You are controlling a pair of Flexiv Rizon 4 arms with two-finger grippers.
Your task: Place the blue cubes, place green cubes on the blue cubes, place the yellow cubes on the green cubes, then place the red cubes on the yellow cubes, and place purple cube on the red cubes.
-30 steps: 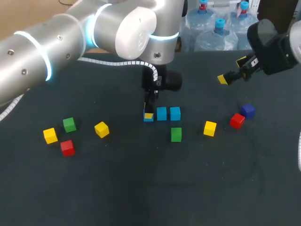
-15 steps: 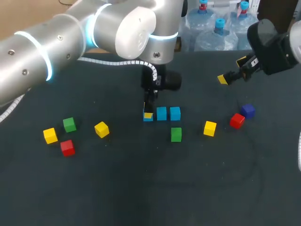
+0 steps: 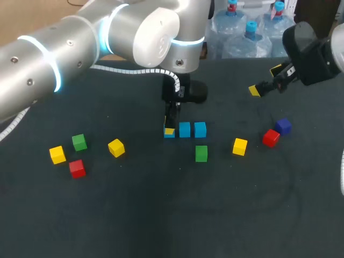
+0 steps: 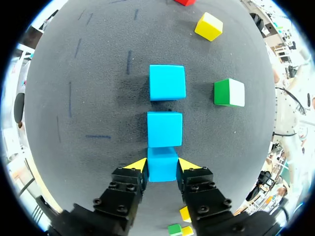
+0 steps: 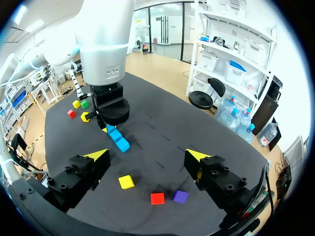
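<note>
Left pincer [image 4: 162, 164] clasps the end blue cube [image 4: 163, 170] of a three-cube row [image 4: 165, 129] running left to right; right pincer [image 5: 147, 156] gapes wide.

The left arm [image 3: 64, 48] is showing silvery grey links and a white joint housing, with light-blue rings [image 3: 102, 33] glowing at the seams, small screws [image 3: 68, 43] dotting the shell and a white coiled cable [image 3: 145, 71] running alongside. The right arm [image 3: 314, 54] is wearing black casing. The left pincer [image 4: 162, 166] and right pincer [image 5: 147, 157] are showing black, bolt-studded fingers [image 4: 123, 191] with yellow tips
</note>
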